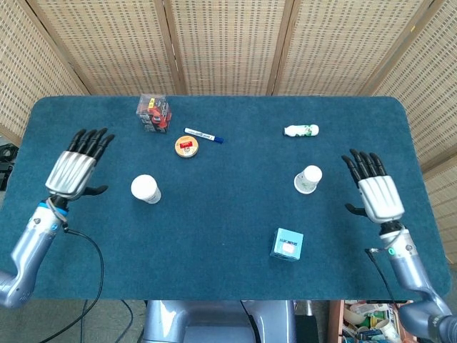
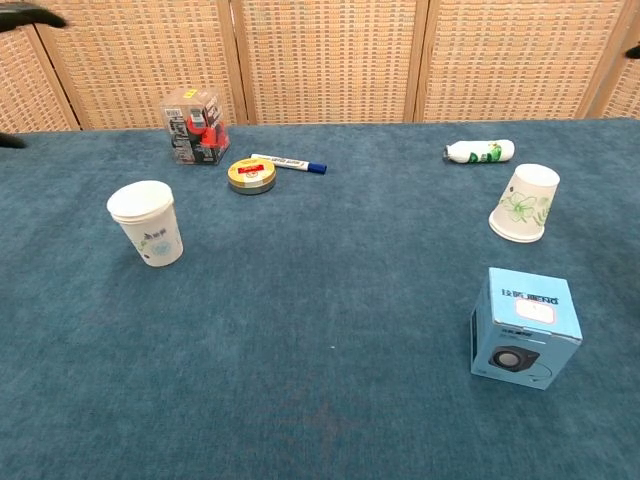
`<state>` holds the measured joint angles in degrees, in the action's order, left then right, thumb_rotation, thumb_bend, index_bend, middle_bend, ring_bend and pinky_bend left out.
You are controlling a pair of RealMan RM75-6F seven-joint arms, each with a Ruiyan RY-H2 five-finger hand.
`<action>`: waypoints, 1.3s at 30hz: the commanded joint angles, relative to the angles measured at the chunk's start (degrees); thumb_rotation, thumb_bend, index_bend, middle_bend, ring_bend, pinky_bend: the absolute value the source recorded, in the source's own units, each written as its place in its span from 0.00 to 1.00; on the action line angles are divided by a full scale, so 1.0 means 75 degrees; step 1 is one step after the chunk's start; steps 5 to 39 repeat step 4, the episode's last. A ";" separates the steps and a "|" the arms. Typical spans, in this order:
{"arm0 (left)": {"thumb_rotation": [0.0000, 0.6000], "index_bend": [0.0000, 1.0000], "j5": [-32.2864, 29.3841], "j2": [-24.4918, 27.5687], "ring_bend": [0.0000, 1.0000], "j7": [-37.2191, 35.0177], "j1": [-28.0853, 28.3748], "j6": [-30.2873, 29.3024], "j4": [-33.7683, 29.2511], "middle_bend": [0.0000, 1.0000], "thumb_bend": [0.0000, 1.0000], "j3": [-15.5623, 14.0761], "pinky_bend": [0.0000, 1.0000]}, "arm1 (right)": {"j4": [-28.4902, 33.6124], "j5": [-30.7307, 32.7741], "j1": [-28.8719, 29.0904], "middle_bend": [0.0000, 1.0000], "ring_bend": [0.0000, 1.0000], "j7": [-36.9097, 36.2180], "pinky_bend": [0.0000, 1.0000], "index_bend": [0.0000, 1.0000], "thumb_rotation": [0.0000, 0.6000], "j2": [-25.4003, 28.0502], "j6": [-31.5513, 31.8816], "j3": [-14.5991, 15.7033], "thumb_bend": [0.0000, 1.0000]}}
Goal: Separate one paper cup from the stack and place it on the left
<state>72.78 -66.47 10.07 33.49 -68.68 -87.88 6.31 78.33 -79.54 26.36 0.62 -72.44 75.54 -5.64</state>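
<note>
A white paper cup (image 1: 145,189) (image 2: 147,222) stands upright, mouth up, on the left of the blue table. A second paper cup (image 1: 308,179) (image 2: 525,203) with a green print stands upside down on the right. My left hand (image 1: 73,166) hovers open, well to the left of the upright cup, fingers spread. My right hand (image 1: 375,193) is open too, off to the right of the inverted cup and touching nothing. In the chest view only dark fingertips (image 2: 25,14) show at the top left corner.
A light blue box (image 1: 287,244) (image 2: 524,327) sits near the front right. At the back lie a clear box of red items (image 1: 154,112), a round tin (image 1: 186,146), a blue-capped marker (image 1: 203,135) and a small white bottle (image 1: 300,130).
</note>
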 commanded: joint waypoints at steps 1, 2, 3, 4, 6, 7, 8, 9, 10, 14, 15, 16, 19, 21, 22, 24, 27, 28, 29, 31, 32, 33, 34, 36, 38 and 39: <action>1.00 0.00 0.0064 0.0104 0.00 -0.0371 -0.0964 -0.1109 -0.0360 0.00 0.13 -0.0239 0.00 | -0.0170 -0.0594 -0.0626 0.00 0.00 -0.0817 0.00 0.00 1.00 0.0041 0.0815 0.0333 0.00; 1.00 0.00 0.0134 0.0068 0.00 -0.0430 -0.1149 -0.1338 -0.0370 0.00 0.13 -0.0301 0.00 | -0.0271 -0.0726 -0.0739 0.00 0.00 -0.0999 0.00 0.00 1.00 0.0006 0.1006 0.0387 0.00; 1.00 0.00 0.0234 0.0022 0.00 -0.0484 -0.1385 -0.1637 -0.0388 0.00 0.13 -0.0380 0.00 | -0.0409 -0.0890 -0.0883 0.00 0.00 -0.1177 0.00 0.00 1.00 -0.0050 0.1274 0.0441 0.00; 1.00 0.00 0.0304 -0.0011 0.00 -0.0495 -0.1552 -0.1847 -0.0409 0.00 0.13 -0.0439 0.00 | -0.0507 -0.1003 -0.0993 0.00 0.00 -0.1272 0.00 0.00 1.00 -0.0103 0.1486 0.0474 0.00; 1.00 0.00 0.0304 -0.0011 0.00 -0.0495 -0.1552 -0.1847 -0.0409 0.00 0.13 -0.0439 0.00 | -0.0507 -0.1003 -0.0993 0.00 0.00 -0.1272 0.00 0.00 1.00 -0.0103 0.1486 0.0474 0.00; 1.00 0.00 0.0304 -0.0011 0.00 -0.0495 -0.1552 -0.1847 -0.0409 0.00 0.13 -0.0439 0.00 | -0.0507 -0.1003 -0.0993 0.00 0.00 -0.1272 0.00 0.00 1.00 -0.0103 0.1486 0.0474 0.00; 1.00 0.00 0.0304 -0.0011 0.00 -0.0495 -0.1552 -0.1847 -0.0409 0.00 0.13 -0.0439 0.00 | -0.0507 -0.1003 -0.0993 0.00 0.00 -0.1272 0.00 0.00 1.00 -0.0103 0.1486 0.0474 0.00; 1.00 0.00 0.0304 -0.0011 0.00 -0.0495 -0.1552 -0.1847 -0.0409 0.00 0.13 -0.0439 0.00 | -0.0507 -0.1003 -0.0993 0.00 0.00 -0.1272 0.00 0.00 1.00 -0.0103 0.1486 0.0474 0.00; 1.00 0.00 0.0304 -0.0011 0.00 -0.0495 -0.1552 -0.1847 -0.0409 0.00 0.13 -0.0439 0.00 | -0.0507 -0.1003 -0.0993 0.00 0.00 -0.1272 0.00 0.00 1.00 -0.0103 0.1486 0.0474 0.00; 1.00 0.00 0.0304 -0.0011 0.00 -0.0495 -0.1552 -0.1847 -0.0409 0.00 0.13 -0.0439 0.00 | -0.0507 -0.1003 -0.0993 0.00 0.00 -0.1272 0.00 0.00 1.00 -0.0103 0.1486 0.0474 0.00; 1.00 0.00 0.0304 -0.0011 0.00 -0.0495 -0.1552 -0.1847 -0.0409 0.00 0.13 -0.0439 0.00 | -0.0507 -0.1003 -0.0993 0.00 0.00 -0.1272 0.00 0.00 1.00 -0.0103 0.1486 0.0474 0.00; 1.00 0.00 0.0304 -0.0011 0.00 -0.0495 -0.1552 -0.1847 -0.0409 0.00 0.13 -0.0439 0.00 | -0.0507 -0.1003 -0.0993 0.00 0.00 -0.1272 0.00 0.00 1.00 -0.0103 0.1486 0.0474 0.00; 1.00 0.00 0.0304 -0.0011 0.00 -0.0495 -0.1552 -0.1847 -0.0409 0.00 0.13 -0.0439 0.00 | -0.0507 -0.1003 -0.0993 0.00 0.00 -0.1272 0.00 0.00 1.00 -0.0103 0.1486 0.0474 0.00; 1.00 0.00 0.0304 -0.0011 0.00 -0.0495 -0.1552 -0.1847 -0.0409 0.00 0.13 -0.0439 0.00 | -0.0507 -0.1003 -0.0993 0.00 0.00 -0.1272 0.00 0.00 1.00 -0.0103 0.1486 0.0474 0.00; 1.00 0.00 0.0304 -0.0011 0.00 -0.0495 -0.1552 -0.1847 -0.0409 0.00 0.13 -0.0439 0.00 | -0.0507 -0.1003 -0.0993 0.00 0.00 -0.1272 0.00 0.00 1.00 -0.0103 0.1486 0.0474 0.00; 1.00 0.00 0.0304 -0.0011 0.00 -0.0495 -0.1552 -0.1847 -0.0409 0.00 0.13 -0.0439 0.00 | -0.0507 -0.1003 -0.0993 0.00 0.00 -0.1272 0.00 0.00 1.00 -0.0103 0.1486 0.0474 0.00; 1.00 0.00 0.0304 -0.0011 0.00 -0.0495 -0.1552 -0.1847 -0.0409 0.00 0.13 -0.0439 0.00 | -0.0507 -0.1003 -0.0993 0.00 0.00 -0.1272 0.00 0.00 1.00 -0.0103 0.1486 0.0474 0.00; 1.00 0.00 0.0304 -0.0011 0.00 -0.0495 -0.1552 -0.1847 -0.0409 0.00 0.13 -0.0439 0.00 | -0.0507 -0.1003 -0.0993 0.00 0.00 -0.1272 0.00 0.00 1.00 -0.0103 0.1486 0.0474 0.00; 1.00 0.00 0.0304 -0.0011 0.00 -0.0495 -0.1552 -0.1847 -0.0409 0.00 0.13 -0.0439 0.00 | -0.0507 -0.1003 -0.0993 0.00 0.00 -0.1272 0.00 0.00 1.00 -0.0103 0.1486 0.0474 0.00; 1.00 0.00 0.0304 -0.0011 0.00 -0.0495 -0.1552 -0.1847 -0.0409 0.00 0.13 -0.0439 0.00 | -0.0507 -0.1003 -0.0993 0.00 0.00 -0.1272 0.00 0.00 1.00 -0.0103 0.1486 0.0474 0.00; 1.00 0.00 0.0304 -0.0011 0.00 -0.0495 -0.1552 -0.1847 -0.0409 0.00 0.13 -0.0439 0.00 | -0.0507 -0.1003 -0.0993 0.00 0.00 -0.1272 0.00 0.00 1.00 -0.0103 0.1486 0.0474 0.00; 1.00 0.00 0.0304 -0.0011 0.00 -0.0495 -0.1552 -0.1847 -0.0409 0.00 0.13 -0.0439 0.00 | -0.0507 -0.1003 -0.0993 0.00 0.00 -0.1272 0.00 0.00 1.00 -0.0103 0.1486 0.0474 0.00; 1.00 0.00 0.0304 -0.0011 0.00 -0.0495 -0.1552 -0.1847 -0.0409 0.00 0.13 -0.0439 0.00 | -0.0507 -0.1003 -0.0993 0.00 0.00 -0.1272 0.00 0.00 1.00 -0.0103 0.1486 0.0474 0.00; 1.00 0.00 0.0304 -0.0011 0.00 -0.0495 -0.1552 -0.1847 -0.0409 0.00 0.13 -0.0439 0.00 | -0.0507 -0.1003 -0.0993 0.00 0.00 -0.1272 0.00 0.00 1.00 -0.0103 0.1486 0.0474 0.00; 1.00 0.00 0.0304 -0.0011 0.00 -0.0495 -0.1552 -0.1847 -0.0409 0.00 0.13 -0.0439 0.00 | -0.0507 -0.1003 -0.0993 0.00 0.00 -0.1272 0.00 0.00 1.00 -0.0103 0.1486 0.0474 0.00; 1.00 0.00 0.0304 -0.0011 0.00 -0.0495 -0.1552 -0.1847 -0.0409 0.00 0.13 -0.0439 0.00 | -0.0507 -0.1003 -0.0993 0.00 0.00 -0.1272 0.00 0.00 1.00 -0.0103 0.1486 0.0474 0.00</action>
